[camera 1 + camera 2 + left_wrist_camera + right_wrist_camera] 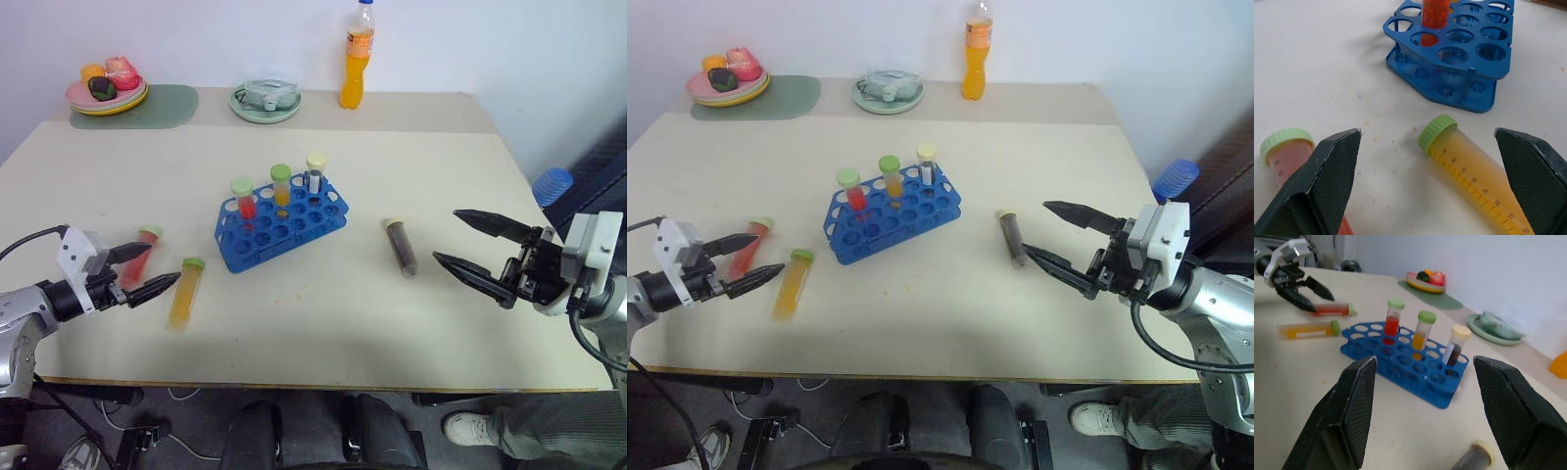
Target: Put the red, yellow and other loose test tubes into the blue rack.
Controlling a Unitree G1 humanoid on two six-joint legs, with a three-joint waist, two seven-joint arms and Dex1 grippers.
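3 tubes lie loose on the table around the blue rack (281, 229), and with both grippers held apart and empty, the yellow tube (185, 292) beside the left gripper (147, 267) could be knocked and rolled away.

A wide rectangular table with a pale cream top (323, 323) stands against a plain white wall (470, 39). The far strip of the tabletop is a slightly darker beige, where a grey-green rounded placemat (167, 106) lies. Below the near edge is a dark grey floor (176, 431) with black cables (186, 450). Light is even and soft.
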